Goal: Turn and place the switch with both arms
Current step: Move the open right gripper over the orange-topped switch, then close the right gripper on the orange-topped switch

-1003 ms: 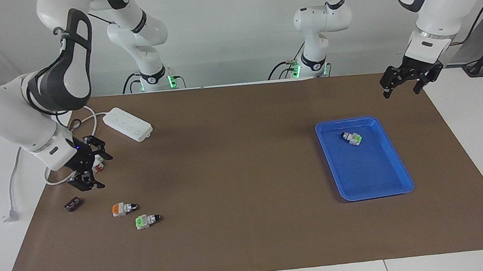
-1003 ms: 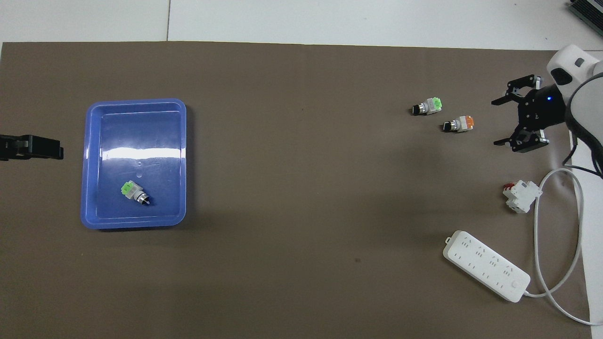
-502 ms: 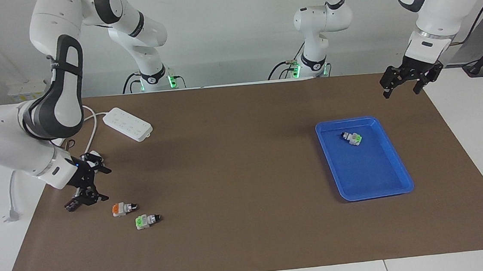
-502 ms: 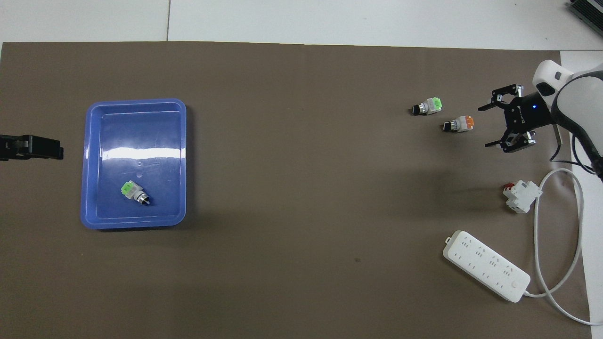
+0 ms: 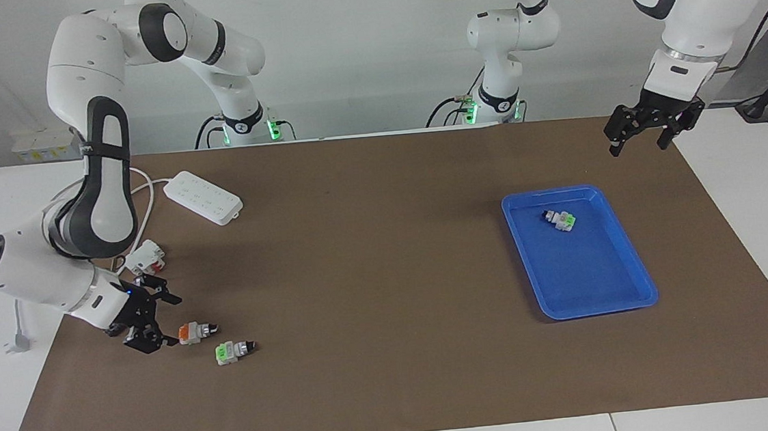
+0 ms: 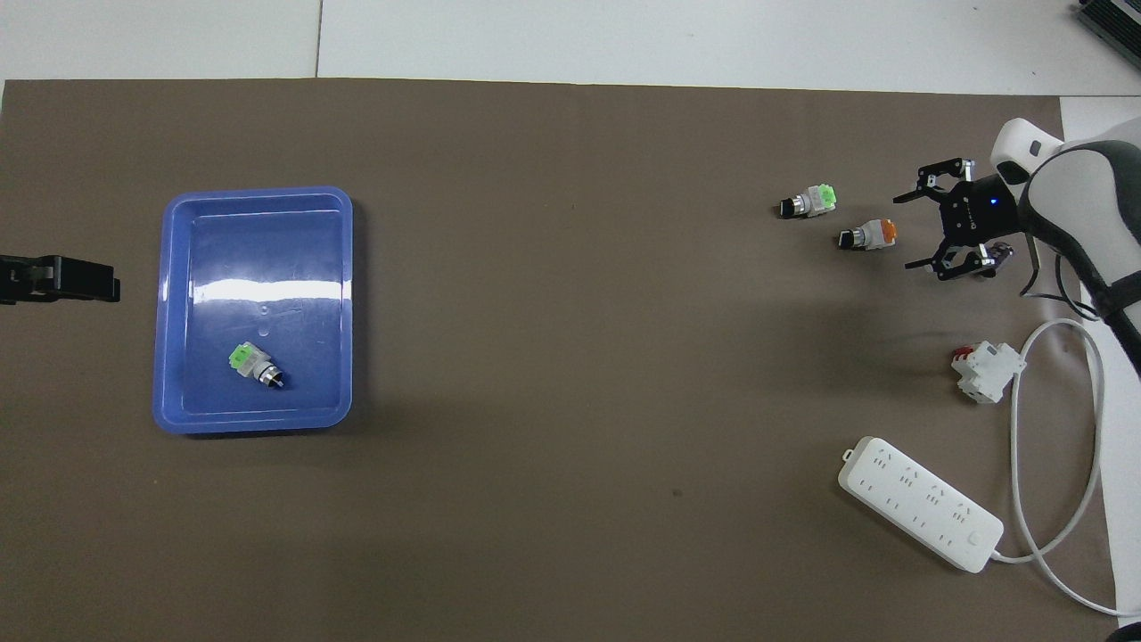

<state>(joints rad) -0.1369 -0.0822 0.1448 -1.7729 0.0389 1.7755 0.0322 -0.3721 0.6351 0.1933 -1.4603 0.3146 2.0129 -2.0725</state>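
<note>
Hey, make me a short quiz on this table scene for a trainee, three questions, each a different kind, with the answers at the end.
1. True or false: the right gripper is shut on the orange switch.
2. Multiple choice: what lies in the blue tray? A) a power strip B) a green switch C) nothing
3. Fill in: the left gripper waits, open, over the brown mat toward the ___ arm's end of the table.

Key
1. False: it is open, low beside that switch, not yet around it.
2. B: one green switch lies in the tray; another green switch lies on the mat beside the orange one.
3. left
</note>
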